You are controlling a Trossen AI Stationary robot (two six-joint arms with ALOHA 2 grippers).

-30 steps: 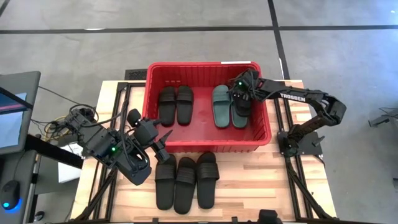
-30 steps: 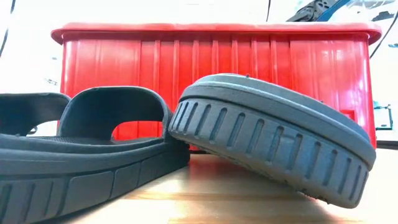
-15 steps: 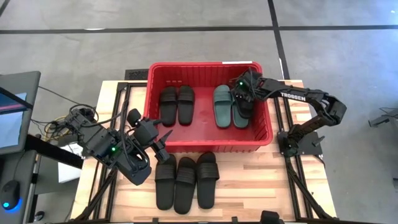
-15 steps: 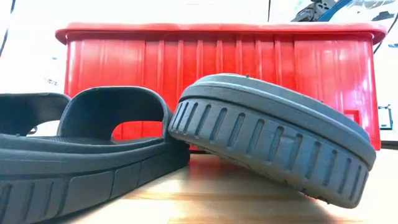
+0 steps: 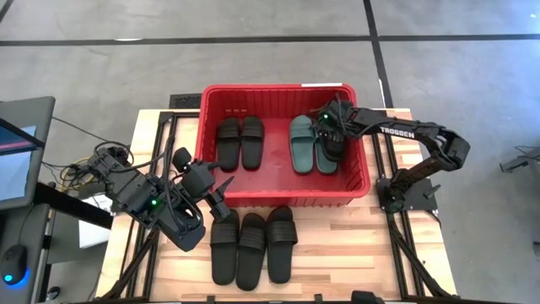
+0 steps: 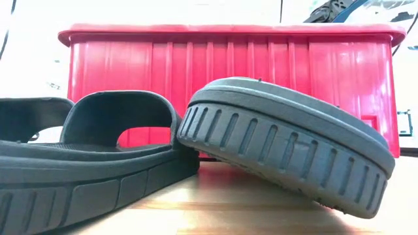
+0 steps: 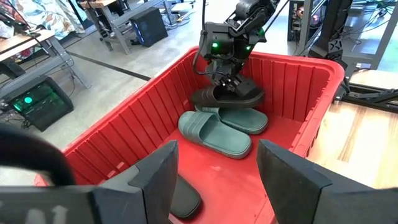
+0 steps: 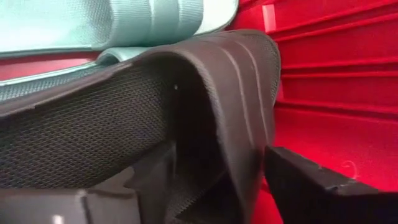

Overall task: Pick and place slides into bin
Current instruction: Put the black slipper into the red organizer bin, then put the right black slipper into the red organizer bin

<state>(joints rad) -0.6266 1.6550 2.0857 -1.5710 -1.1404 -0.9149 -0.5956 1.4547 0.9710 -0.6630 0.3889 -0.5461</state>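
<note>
The right gripper reaches into the red bin, jaws released around a black slide; the left gripper waits beside it, jaws spread.

A grey concrete floor crossed by dark lines is seen around the light wooden slatted table. A monitor screen is placed beside it; metal-framed workbenches are seen beyond.

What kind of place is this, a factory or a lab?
Probably a robotics lab or workshop. Two arms are mounted at a wooden table on a bare concrete floor, a monitor with loose cables stands beside it, and more workbenches with equipment fill the room behind.
</note>
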